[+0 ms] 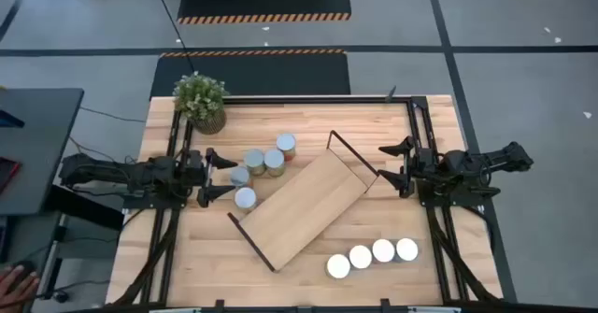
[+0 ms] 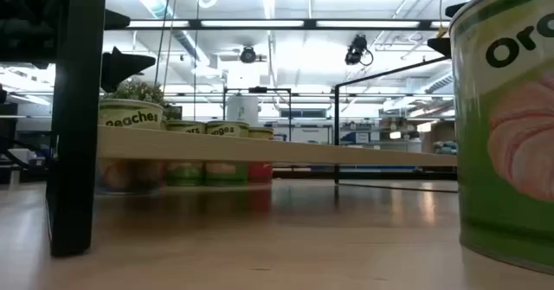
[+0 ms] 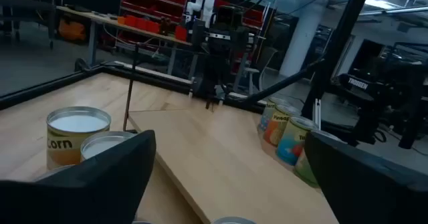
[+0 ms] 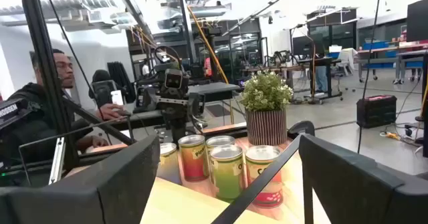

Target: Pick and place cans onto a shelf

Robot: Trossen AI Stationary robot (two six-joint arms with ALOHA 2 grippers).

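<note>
From above, the shelf (image 1: 308, 206) lay slantwise at the tabletop's (image 1: 187, 248) middle. Five cans (image 1: 263, 162) clustered just beside its plant-side edge, and four white-topped cans (image 1: 372, 254) lined up near its opposite edge. The left hand (image 1: 222, 175) stood open, empty, beside the cluster; the right hand (image 1: 391, 167) stood open, empty, at the shelf's wire end. At tabletop height, cans (image 2: 208, 156) showed behind the shelf board (image 2: 277, 150). The left wrist view showed cans on both sides of the board. The right wrist view showed cans before a potted plant (image 4: 266, 110).

Potted plant (image 1: 200, 99) at upper left of the wooden tabletop (image 1: 215, 257) in the high view; ribbed pot, green foliage. Two black floor mats (image 1: 263, 1) with hazard-striped edges at frame top. Dark desk (image 1: 33, 135) at left edge. Seated person (image 4: 47, 110) at left of the right wrist view.
</note>
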